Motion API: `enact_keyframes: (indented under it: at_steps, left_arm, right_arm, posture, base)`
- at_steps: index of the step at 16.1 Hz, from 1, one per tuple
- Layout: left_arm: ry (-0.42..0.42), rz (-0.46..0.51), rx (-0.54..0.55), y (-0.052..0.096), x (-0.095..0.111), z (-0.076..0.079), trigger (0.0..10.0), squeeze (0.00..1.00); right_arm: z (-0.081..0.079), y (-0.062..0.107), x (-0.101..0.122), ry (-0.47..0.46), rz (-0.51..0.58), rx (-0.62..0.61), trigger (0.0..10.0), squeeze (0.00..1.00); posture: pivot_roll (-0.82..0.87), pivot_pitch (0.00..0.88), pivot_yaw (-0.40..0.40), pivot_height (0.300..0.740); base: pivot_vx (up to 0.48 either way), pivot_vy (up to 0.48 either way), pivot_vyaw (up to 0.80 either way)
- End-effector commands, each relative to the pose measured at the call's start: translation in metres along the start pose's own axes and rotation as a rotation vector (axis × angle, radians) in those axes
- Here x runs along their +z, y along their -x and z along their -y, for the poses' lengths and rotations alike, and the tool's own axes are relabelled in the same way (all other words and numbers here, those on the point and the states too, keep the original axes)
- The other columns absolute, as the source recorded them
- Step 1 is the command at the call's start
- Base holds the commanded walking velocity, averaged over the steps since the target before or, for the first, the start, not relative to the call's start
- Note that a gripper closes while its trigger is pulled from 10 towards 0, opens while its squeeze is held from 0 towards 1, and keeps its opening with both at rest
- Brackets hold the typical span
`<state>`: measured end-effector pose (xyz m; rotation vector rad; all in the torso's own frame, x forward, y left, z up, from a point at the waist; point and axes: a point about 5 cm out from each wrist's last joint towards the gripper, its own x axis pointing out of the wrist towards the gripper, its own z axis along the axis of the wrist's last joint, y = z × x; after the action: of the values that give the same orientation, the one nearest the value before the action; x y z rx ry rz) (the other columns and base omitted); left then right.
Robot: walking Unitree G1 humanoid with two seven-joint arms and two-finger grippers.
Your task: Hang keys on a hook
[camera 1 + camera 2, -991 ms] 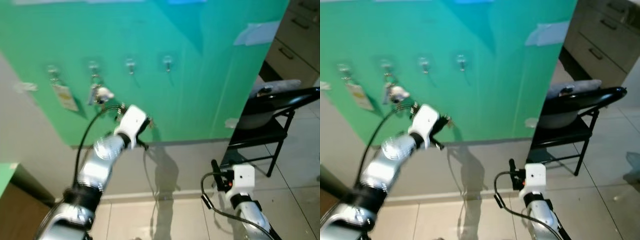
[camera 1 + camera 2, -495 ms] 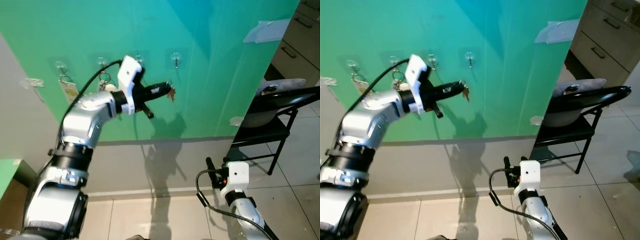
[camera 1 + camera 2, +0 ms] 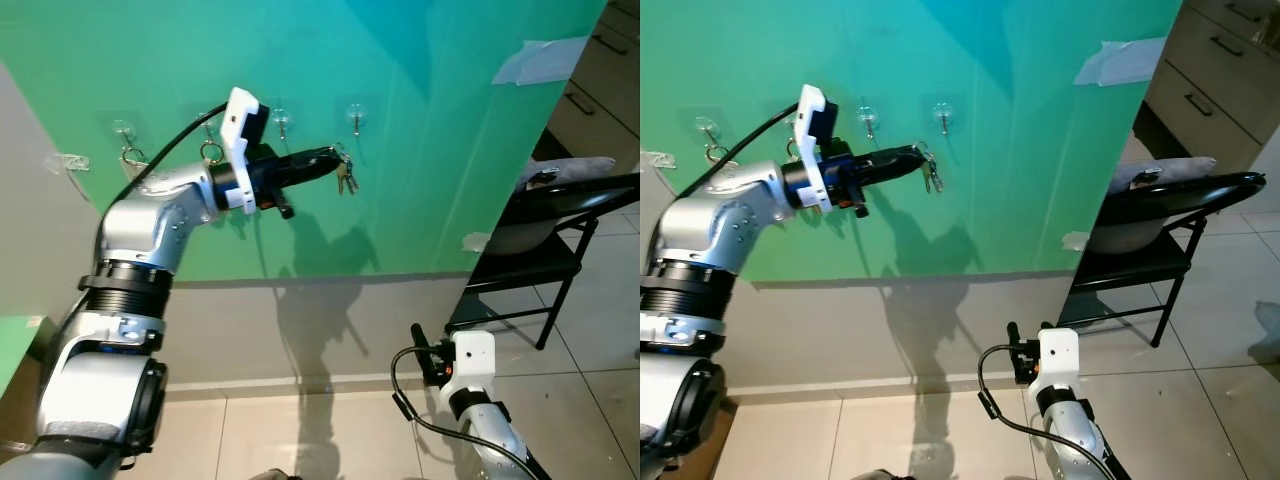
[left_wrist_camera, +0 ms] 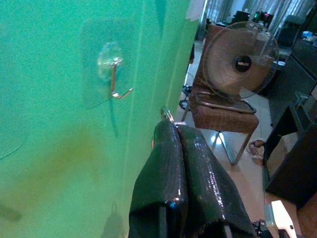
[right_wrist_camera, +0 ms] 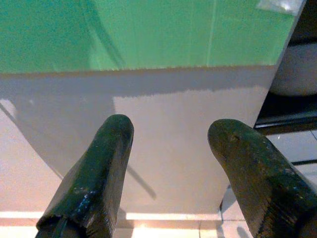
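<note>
My left gripper is raised against the green wall, shut on a small bunch of keys that dangles from its tips. It sits just below and left of the rightmost clear adhesive hook. In the left wrist view the metal hook is bare, and the key ring pokes out above the closed fingers, a short gap away from it. A second bare hook lies behind the wrist. My right gripper hangs low near the floor, open and holding nothing.
Two hooks further left hold other key rings. A black chair with a cushion stands to the right of the wall panel. A fan on a wicker chair appears beyond the wall edge. Tiled floor lies below.
My left arm has lifted the keys from below the hooks up and rightward, close under the rightmost hook. The head camera has also shifted. The right arm stays low.
</note>
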<state>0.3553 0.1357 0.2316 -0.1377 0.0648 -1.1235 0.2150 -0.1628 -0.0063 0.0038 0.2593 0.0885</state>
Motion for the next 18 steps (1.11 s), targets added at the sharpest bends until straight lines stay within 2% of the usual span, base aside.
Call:
enact_keyframes:
  at_steps: [1, 4, 9, 14, 18]
  left_arm:
    - [0.002, 0.014, 0.003, 0.007, 0.004, 0.0, 10.0, 0.0]
    - [-0.024, 0.016, 0.129, 0.02, 0.003, -0.012, 10.0, 0.0]
    - [-0.053, 0.012, 0.257, 0.029, 0.0, -0.025, 10.0, 0.0]
    - [-0.042, 0.021, 0.286, 0.03, -0.003, -0.033, 10.0, 0.0]
    - [-0.051, 0.018, 0.241, 0.025, -0.004, -0.03, 10.0, 0.0]
  right_arm:
    - [0.0, -0.001, -0.001, -0.001, 0.001, 0.005, 10.0, 0.0]
    - [0.0, -0.006, -0.012, 0.003, -0.042, 0.019, 10.0, 0.0]
    - [0.006, -0.011, -0.022, 0.007, -0.089, 0.027, 10.0, 0.0]
    - [0.012, -0.004, -0.042, -0.005, -0.19, 0.014, 10.0, 0.0]
    - [0.015, 0.002, -0.052, -0.013, -0.262, -0.004, 10.0, 0.0]
  posture:
    - [-0.18, 0.0, 0.094, 0.74]
    - [-0.15, 0.0, 0.081, 0.74]
    - [-0.14, 0.0, 0.071, 0.74]
    - [-0.15, 0.0, 0.078, 0.74]
    - [-0.16, 0.0, 0.082, 0.74]
  base:
    - [0.0, 0.0, 0.0]
    - [0.0, 0.0, 0.0]
    - [0.0, 0.0, 0.0]
    - [0.0, 0.0, 0.0]
    - [0.0, 0.0, 0.0]
